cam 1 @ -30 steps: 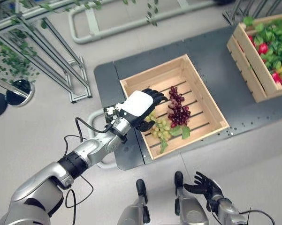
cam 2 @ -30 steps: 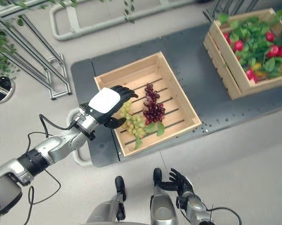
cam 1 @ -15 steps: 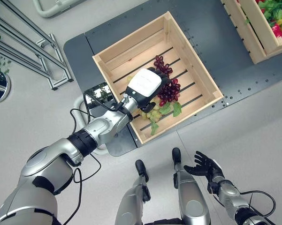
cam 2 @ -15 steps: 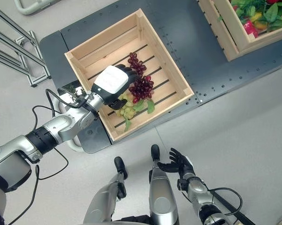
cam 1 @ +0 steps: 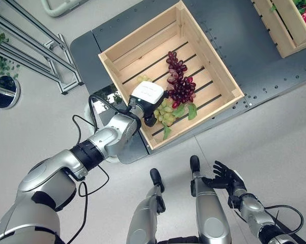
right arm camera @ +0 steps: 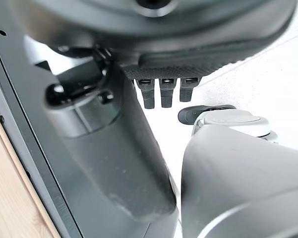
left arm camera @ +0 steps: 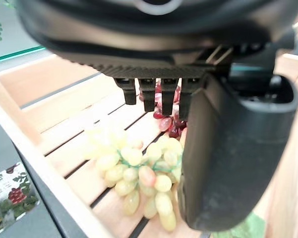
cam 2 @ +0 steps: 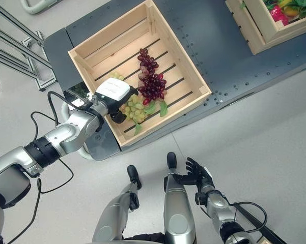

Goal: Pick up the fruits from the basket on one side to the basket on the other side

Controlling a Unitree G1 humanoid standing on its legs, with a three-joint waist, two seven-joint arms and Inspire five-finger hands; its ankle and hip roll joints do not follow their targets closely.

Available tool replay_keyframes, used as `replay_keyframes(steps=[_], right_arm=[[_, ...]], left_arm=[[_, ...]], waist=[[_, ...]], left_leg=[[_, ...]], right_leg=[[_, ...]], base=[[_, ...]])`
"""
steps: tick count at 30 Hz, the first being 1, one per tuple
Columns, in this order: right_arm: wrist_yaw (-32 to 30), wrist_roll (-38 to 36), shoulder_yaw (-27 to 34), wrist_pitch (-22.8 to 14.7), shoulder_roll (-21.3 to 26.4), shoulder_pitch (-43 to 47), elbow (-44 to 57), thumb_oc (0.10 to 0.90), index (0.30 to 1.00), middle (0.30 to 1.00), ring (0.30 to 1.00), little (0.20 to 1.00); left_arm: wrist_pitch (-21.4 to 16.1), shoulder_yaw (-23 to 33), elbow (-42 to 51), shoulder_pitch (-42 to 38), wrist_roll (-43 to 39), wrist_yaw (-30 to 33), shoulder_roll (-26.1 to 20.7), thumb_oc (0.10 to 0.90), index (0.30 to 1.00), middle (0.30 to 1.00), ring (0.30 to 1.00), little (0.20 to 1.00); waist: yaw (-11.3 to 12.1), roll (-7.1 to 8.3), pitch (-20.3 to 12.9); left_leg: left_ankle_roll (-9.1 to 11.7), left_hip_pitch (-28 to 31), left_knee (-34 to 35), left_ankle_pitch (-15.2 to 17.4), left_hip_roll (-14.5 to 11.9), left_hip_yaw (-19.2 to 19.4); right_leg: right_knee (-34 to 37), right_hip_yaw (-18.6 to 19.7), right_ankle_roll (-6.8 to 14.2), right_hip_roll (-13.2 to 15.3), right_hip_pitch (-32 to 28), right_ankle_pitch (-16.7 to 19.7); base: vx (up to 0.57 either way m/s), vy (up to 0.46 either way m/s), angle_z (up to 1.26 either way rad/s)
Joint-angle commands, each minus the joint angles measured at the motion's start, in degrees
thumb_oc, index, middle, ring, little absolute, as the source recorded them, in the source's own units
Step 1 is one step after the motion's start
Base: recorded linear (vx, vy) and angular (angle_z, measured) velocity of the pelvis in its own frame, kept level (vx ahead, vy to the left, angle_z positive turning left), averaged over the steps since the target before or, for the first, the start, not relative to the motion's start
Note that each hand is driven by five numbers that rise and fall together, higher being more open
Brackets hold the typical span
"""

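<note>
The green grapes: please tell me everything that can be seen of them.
The green grapes are one bunch of pale yellow-green berries, a few tinged pink, lying on the slats of the near wooden crate, towards its front left corner. Green leaves lie beside them. The red grapes touch them on the far side. The left hand hangs over them, thumb alongside; contact cannot be told.

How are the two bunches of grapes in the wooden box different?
The green grapes are pale yellow-green; the red grapes are dark red. The green grapes sit right under the left hand; the red grapes lie beside it, further into the box. Both rest on its slats.
</note>
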State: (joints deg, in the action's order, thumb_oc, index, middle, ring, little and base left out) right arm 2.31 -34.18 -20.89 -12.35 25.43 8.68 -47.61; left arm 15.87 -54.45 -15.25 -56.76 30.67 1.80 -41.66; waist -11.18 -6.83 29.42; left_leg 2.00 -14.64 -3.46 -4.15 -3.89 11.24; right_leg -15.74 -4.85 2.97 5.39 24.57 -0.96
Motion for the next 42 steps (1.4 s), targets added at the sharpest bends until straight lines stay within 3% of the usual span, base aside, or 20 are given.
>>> replay_keyframes(steps=[1, 4, 11, 20, 25, 29, 37, 42], right_arm=[[0.3, -0.3, 1.3, -1.8, 1.1, -4.6, 4.4, 0.8, 0.9, 0.9, 0.9, 0.9], [-0.1, -0.6, 1.3, -1.5, 1.1, -4.4, 4.7, 0.8, 0.9, 0.9, 0.9, 0.9], [0.0, -1.1, -0.4, -1.5, 0.1, -3.8, 4.7, 0.8, 0.9, 0.9, 0.9, 0.9], [0.7, -2.5, -3.0, -2.1, -1.3, -0.9, 2.0, 0.8, 0.9, 0.9, 0.9, 0.9], [0.9, -2.2, -3.6, -2.1, -1.3, -0.2, 2.1, 0.8, 0.9, 0.9, 0.9, 0.9], [0.9, -2.4, -3.9, -2.3, -1.4, 0.0, 2.1, 0.8, 0.9, 0.9, 0.9, 0.9], [1.2, -2.6, -4.1, -2.1, -1.3, 0.6, 2.0, 0.8, 0.9, 0.9, 0.9, 0.9], [0.9, -2.7, -4.5, -1.7, -1.5, 0.9, 2.5, 0.8, 0.9, 0.9, 0.9, 0.9]], left_arm=[[0.2, 8.5, 4.8, -4.4, 1.6, 1.8, -5.4, 0.8, 0.9, 0.9, 0.9, 0.9], [1.2, 8.5, 3.7, -3.9, 2.8, 2.2, -6.0, 0.8, 0.9, 0.9, 0.9, 0.9], [-0.4, 7.0, -4.4, -4.9, 4.3, 11.6, -3.0, 0.8, 0.9, 0.9, 0.9, 0.9], [3.8, 2.3, -13.2, -5.9, 11.1, 7.7, 5.4, 0.8, 0.9, 0.9, 0.9, 0.9], [4.7, 0.9, -16.9, -6.9, 11.8, 9.5, 8.6, 0.8, 0.9, 0.9, 0.9, 0.9], [4.9, 0.3, -18.7, -7.4, 12.8, 8.9, 9.8, 0.8, 0.9, 0.9, 0.9, 0.9], [10.9, -0.2, -23.2, -6.8, 14.4, 4.7, 12.0, 0.8, 0.9, 0.9, 0.9, 0.9], [13.2, 0.4, -27.4, -6.2, 15.2, 6.2, 13.1, 0.8, 0.9, 0.9, 0.9, 0.9]], waist=[[-0.4, 2.26, -1.6], [-0.2, 2.13, -1.7], [-0.7, 3.34, -1.7], [-1.9, 4.66, -1.1], [-2.8, 4.98, -0.8], [-3.2, 5.2, -0.5], [-3.7, 5.58, 0.4], [-3.6, 6.0, 0.4]], left_leg=[[0.0, -3.5, -8.0, 1.6, 0.7, 0.4], [0.0, -3.4, -7.8, 1.6, 0.7, 0.5], [0.0, -4.0, -8.3, 1.9, 0.3, 0.8], [0.1, -4.7, -9.0, 2.2, -0.4, 1.6], [0.2, -5.1, -9.4, 2.3, -0.7, 2.1], [0.2, -5.4, -9.7, 2.4, -0.8, 2.4], [0.2, -6.0, -10.8, 2.7, -1.2, 2.9], [0.1, -6.9, -11.2, 2.7, -1.2, 2.7]], right_leg=[[5.4, 0.4, -1.1, -0.4, -6.4, 1.5], [5.6, 0.1, -1.1, -0.4, -6.8, 1.4], [5.8, 0.7, -1.3, -1.1, -6.8, 1.5], [5.8, 1.5, -1.5, -1.8, -6.4, 1.7], [5.6, 2.1, -1.5, -2.0, -5.9, 1.9], [5.6, 2.4, -1.5, -2.1, -5.5, 2.0], [4.8, 2.6, -1.6, -2.2, -5.0, 1.7], [4.5, 2.6, -1.6, -2.3, -4.2, 1.7]], base=[[0.0, 0.0, 0.0], [0.0, 0.0, 0.0], [-0.01, -0.031, 0.0], [-0.01, -0.025, 0.0], [0.0, 0.0, 0.0], [0.0, 0.001, -0.03], [0.0, 0.004, -0.02], [0.0, 0.0, 0.0]])
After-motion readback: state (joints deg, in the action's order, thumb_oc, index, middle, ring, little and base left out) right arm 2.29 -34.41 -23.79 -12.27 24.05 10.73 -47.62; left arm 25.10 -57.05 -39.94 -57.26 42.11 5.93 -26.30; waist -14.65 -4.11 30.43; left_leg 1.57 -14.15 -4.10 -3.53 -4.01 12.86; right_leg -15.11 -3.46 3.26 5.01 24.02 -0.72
